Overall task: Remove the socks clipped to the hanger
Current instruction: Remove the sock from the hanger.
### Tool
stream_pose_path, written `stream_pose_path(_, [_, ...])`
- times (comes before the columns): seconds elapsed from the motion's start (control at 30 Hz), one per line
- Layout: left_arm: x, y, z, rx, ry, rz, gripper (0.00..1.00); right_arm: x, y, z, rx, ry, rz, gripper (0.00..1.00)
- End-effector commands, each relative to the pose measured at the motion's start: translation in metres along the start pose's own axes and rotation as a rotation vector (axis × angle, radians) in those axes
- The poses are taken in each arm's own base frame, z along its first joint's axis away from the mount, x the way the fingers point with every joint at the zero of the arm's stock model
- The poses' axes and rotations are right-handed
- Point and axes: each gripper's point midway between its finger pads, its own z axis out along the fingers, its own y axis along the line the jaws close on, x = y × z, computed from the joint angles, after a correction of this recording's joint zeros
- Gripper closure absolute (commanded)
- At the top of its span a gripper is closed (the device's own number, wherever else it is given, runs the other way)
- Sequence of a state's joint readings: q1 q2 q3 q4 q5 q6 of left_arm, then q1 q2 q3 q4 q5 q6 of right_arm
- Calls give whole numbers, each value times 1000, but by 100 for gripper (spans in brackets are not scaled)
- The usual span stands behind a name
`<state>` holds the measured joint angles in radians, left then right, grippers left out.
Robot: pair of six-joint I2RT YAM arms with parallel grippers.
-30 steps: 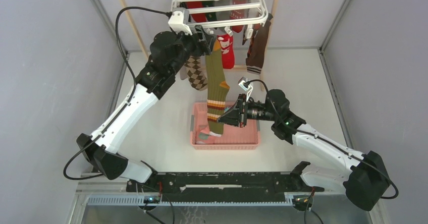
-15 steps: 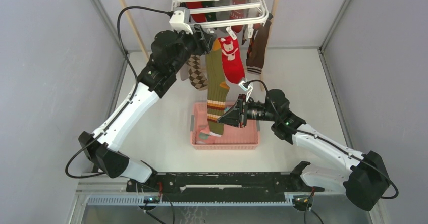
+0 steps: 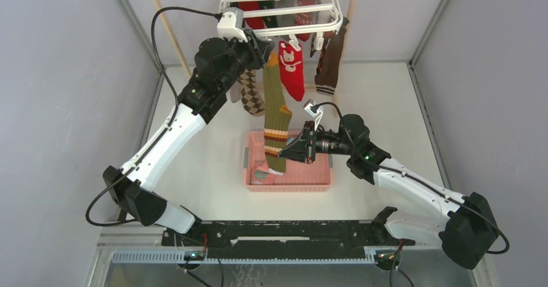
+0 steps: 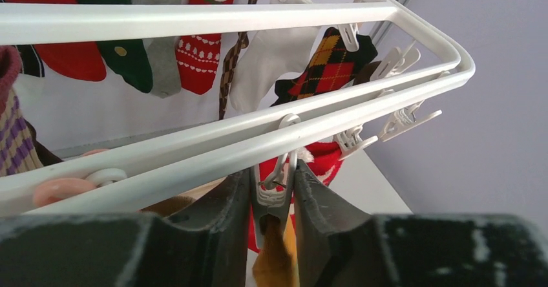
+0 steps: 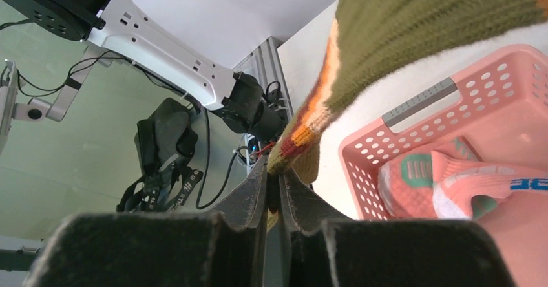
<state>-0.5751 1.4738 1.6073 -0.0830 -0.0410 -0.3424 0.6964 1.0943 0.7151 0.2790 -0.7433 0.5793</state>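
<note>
The white hanger (image 3: pixel 284 9) hangs at the back with several socks clipped to it. A long olive-green sock (image 3: pixel 274 112) with orange stripes dangles from a white clip (image 4: pixel 271 200) on the front bar (image 4: pixel 194 19). My left gripper (image 3: pixel 262 49) is up at that bar. In the left wrist view the left gripper (image 4: pixel 273 183) has both fingers pressed against the sides of the clip. My right gripper (image 3: pixel 287 154) is shut on the sock's lower end above the basket; in the right wrist view the striped sock (image 5: pixel 420 15) runs down into the right gripper (image 5: pixel 274 170).
A pink slatted basket (image 3: pixel 323 182) holding a salmon-pink sock (image 5: pixel 452 177) sits on the table under the green sock. A red sock (image 3: pixel 292 70), a dark brown sock (image 3: pixel 329 61) and an argyle sock (image 3: pixel 252 93) hang beside it. A wooden pole (image 3: pixel 165 22) leans at back left.
My left gripper's jaws have closed in onto the clip. The red sock swung out and back. The right gripper kept its hold and stayed put.
</note>
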Motion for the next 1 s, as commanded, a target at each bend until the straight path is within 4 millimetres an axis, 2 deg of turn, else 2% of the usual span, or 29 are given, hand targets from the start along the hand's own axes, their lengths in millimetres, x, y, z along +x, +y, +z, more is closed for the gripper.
stream_pose_path(0.0, [-41, -13, -3, 43, -101, -19, 74, -9, 11, 1, -36, -14, -52, 85])
stream_pose_path(0.2, [-41, -12, -3, 38, -101, -20, 85, -8, 10, 1, -34, -10, -52, 85])
stream_pose_path(0.47, [-39, -10, -4, 31, -97, -20, 83, -8, 13, -2, -33, -10, -57, 85])
stream_pose_path(0.57, [-36, -8, -5, 25, -91, -20, 72, -10, 17, -6, -35, -17, -64, 85])
stream_pose_path(0.67, [-33, -7, -7, 23, -84, -17, 52, -12, 20, -9, -32, -25, -74, 85])
stream_pose_path(0.73, [-29, -5, -9, 22, -76, -17, 42, -13, 21, -11, -31, -29, -76, 85])
stream_pose_path(0.8, [-25, -4, -11, 20, -69, -15, 35, -14, 22, -13, -31, -33, -79, 85])
stream_pose_path(0.97, [-19, -1, -19, 12, -57, -9, 24, -19, 23, -19, -21, -47, -88, 85])
